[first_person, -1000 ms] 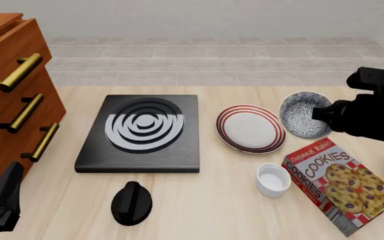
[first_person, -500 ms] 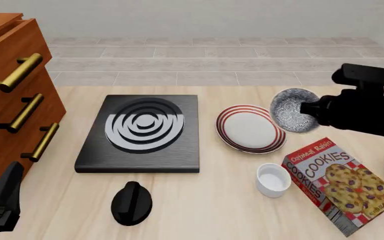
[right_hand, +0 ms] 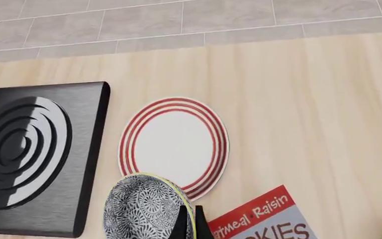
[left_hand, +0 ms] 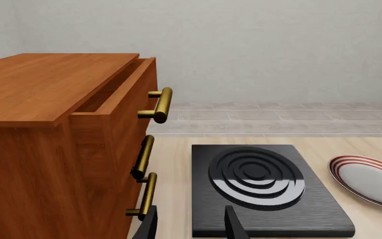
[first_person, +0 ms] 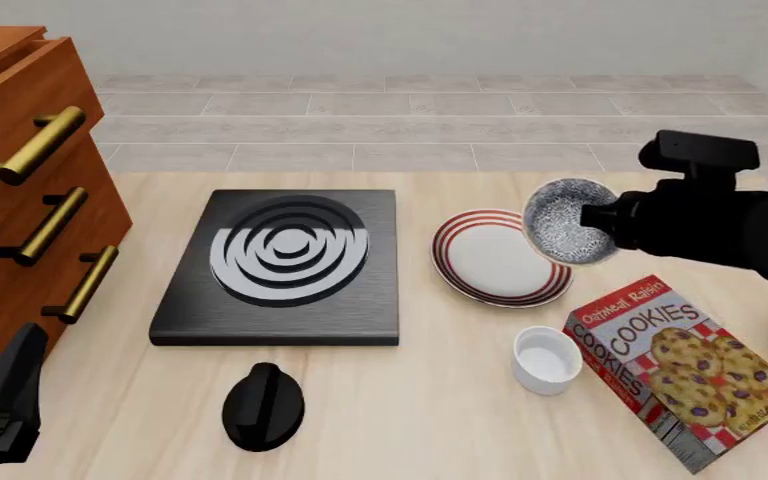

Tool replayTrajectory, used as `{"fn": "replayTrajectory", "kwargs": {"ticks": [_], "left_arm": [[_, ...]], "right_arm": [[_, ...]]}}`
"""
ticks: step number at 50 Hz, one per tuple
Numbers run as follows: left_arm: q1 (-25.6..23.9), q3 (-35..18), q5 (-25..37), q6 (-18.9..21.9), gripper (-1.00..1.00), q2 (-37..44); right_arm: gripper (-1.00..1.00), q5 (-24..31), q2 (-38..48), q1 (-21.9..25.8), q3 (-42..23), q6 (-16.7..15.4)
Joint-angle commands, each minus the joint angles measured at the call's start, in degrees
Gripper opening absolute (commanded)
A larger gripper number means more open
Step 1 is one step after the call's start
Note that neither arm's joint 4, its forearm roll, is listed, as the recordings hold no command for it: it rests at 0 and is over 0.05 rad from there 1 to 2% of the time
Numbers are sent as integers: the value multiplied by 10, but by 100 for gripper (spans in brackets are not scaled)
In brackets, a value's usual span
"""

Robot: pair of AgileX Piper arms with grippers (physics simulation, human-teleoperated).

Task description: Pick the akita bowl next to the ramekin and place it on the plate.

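Above the pale wooden table, the right end effector pinches the speckled black-and-white akita bowl by its rim.

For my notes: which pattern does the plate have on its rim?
Concentric red rings on white; the plate shows best in the right wrist view.

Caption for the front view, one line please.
Right gripper carries the tilted akita bowl over the plate edge, beside the cookie box.
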Motion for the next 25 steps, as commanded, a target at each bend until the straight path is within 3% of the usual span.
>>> {"fn": "replayTrajectory", "kwargs": {"ticks": [1,25], "left_arm": [[0,0,0,0,100,0],[0,0,0,0,100,0]], "right_arm": [[-100,-11,20,4,-10,3],[-100,-37,71,11,-37,10]]}}
